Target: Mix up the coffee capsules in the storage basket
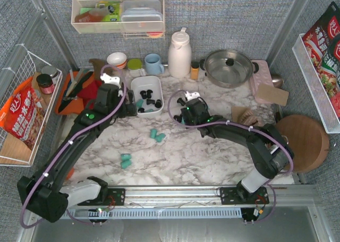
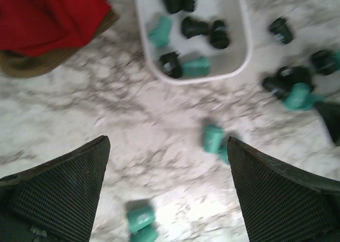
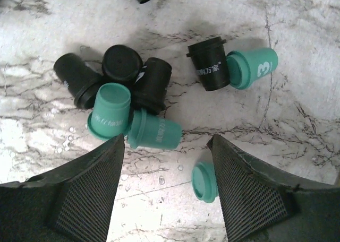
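Observation:
The white storage basket (image 1: 149, 83) stands at the back middle and holds several black and teal coffee capsules (image 1: 147, 102). It also shows in the left wrist view (image 2: 152, 67), with teal (image 2: 161, 31) and black (image 2: 194, 27) capsules inside. My left gripper (image 1: 127, 108) is open and empty just left of the basket, above bare marble (image 2: 167, 146). My right gripper (image 1: 181, 117) is open and empty (image 3: 166, 146) over a loose cluster of black (image 3: 151, 83) and teal (image 3: 154, 130) capsules right of the basket. One teal capsule (image 3: 203, 182) lies against its right finger.
Loose teal capsules lie on the marble (image 1: 156, 135), (image 1: 125, 161). A red cloth on an orange tray (image 1: 87, 93) lies left of the basket. A blue mug (image 1: 154, 64), white thermos (image 1: 179, 53), steel pot (image 1: 229, 67) and round wooden board (image 1: 302, 141) stand around.

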Available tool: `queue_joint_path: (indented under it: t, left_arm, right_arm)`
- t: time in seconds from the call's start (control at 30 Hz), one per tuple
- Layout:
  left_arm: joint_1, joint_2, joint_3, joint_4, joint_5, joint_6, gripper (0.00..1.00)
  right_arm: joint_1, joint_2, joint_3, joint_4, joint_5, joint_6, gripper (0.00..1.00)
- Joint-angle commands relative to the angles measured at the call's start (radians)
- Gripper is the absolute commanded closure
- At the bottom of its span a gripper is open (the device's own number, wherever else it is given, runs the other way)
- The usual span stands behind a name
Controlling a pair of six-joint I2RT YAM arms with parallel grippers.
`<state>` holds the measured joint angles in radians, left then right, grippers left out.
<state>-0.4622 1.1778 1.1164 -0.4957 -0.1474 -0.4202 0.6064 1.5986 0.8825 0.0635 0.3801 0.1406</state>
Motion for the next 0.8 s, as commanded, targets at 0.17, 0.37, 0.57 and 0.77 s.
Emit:
queue_joint_path:
  t: [0.17, 0.37, 0.57, 0.77]
  left_arm:
    - [0.001, -0.158, -0.196, 0.048, -0.156, 0.126, 0.01]
    - [0.005, -0.251, -0.33, 0.21, -0.168, 0.095, 0.01]
    - [0.004, -0.263, -0.344, 0.205, -0.139, 0.113, 0.01]
    - [0.004, -0.256, -0.336, 0.181, -0.192, 0.139, 0.01]
  right_arm:
    - [-0.033, 0.058, 0.064, -0.055, -0.067, 0.254, 0.3]
    - [-0.034, 0.095, 0.077, -0.058, -0.061, 0.285, 0.33]
    - [-0.035, 0.097, 0.042, -0.03, -0.036, 0.316, 0.4]
    - [-0.039, 0.116, 0.054, -0.031, -0.036, 0.297, 0.41]
